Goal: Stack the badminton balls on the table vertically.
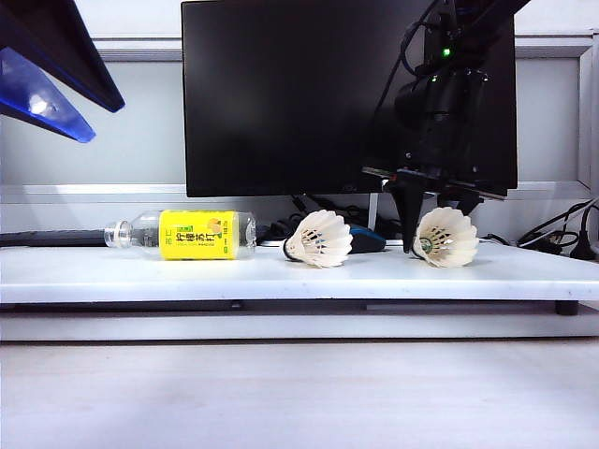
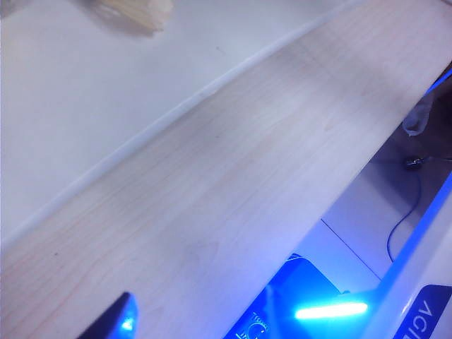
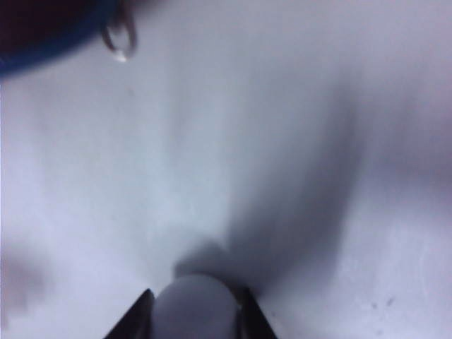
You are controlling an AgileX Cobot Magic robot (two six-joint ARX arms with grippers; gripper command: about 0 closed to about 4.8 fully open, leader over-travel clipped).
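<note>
Shuttlecocks lie on their sides on the white table (image 1: 112,276): one (image 1: 319,238) near centre, the other (image 1: 446,238) at its three o'clock, well apart. A clear bottle (image 1: 182,234) at nine o'clock carries a yellow label; I cannot read its print. On my left wrist feed I read "AGIL" on the robot's base (image 2: 429,311). My right gripper (image 3: 193,311) stands over the right shuttlecock, its fingers (image 3: 138,314) pressed against both sides of the rounded cork tip (image 3: 194,304). My left gripper (image 1: 47,79) hangs high at ten o'clock; its jaws are partly open.
</note>
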